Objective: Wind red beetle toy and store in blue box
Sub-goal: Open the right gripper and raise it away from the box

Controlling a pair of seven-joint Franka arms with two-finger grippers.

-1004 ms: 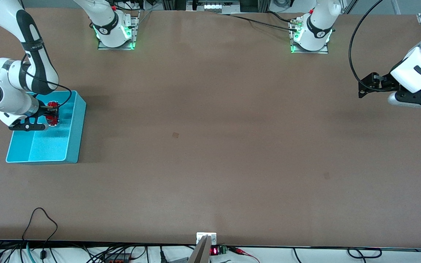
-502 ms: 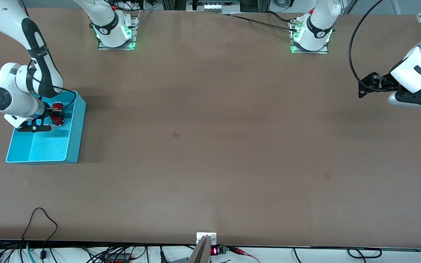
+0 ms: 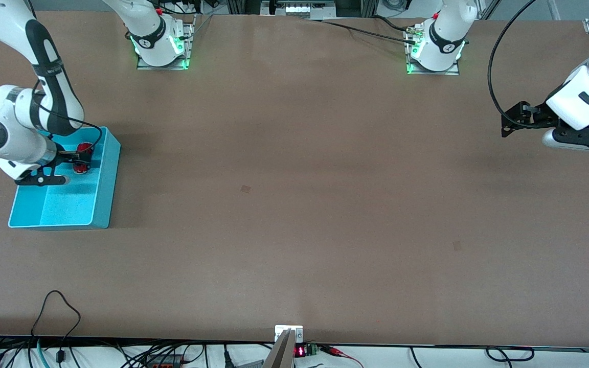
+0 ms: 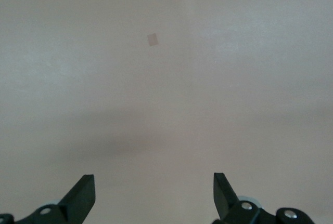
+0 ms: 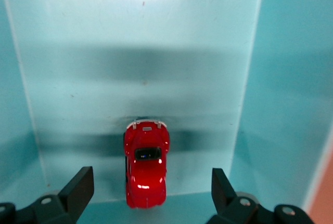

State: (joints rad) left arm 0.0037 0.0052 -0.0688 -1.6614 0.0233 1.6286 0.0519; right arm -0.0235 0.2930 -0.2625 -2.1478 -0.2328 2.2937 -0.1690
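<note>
The red beetle toy (image 5: pixel 146 164) lies inside the blue box (image 5: pixel 281 78), close to one of its walls. It sits between the wide-apart fingers of my right gripper (image 5: pixel 151 185) and neither finger touches it. From the front, the red beetle toy (image 3: pixel 85 148) shows in the part of the blue box (image 3: pixel 105 197) farther from the camera, with my right gripper (image 3: pixel 75 157) open and dipped into the box. My left gripper (image 4: pixel 153 193) hangs open and empty over bare table at the left arm's end (image 3: pixel 512 122), waiting.
The blue box stands near the table's edge at the right arm's end. A small dark square mark (image 3: pixel 245 189) sits mid-table. Cables (image 3: pixel 57 312) trail along the edge nearest the camera.
My right gripper has opened and let go of the red beetle toy, which now rests in the blue box. The right arm shifted slightly over the box. The left arm has not moved.
</note>
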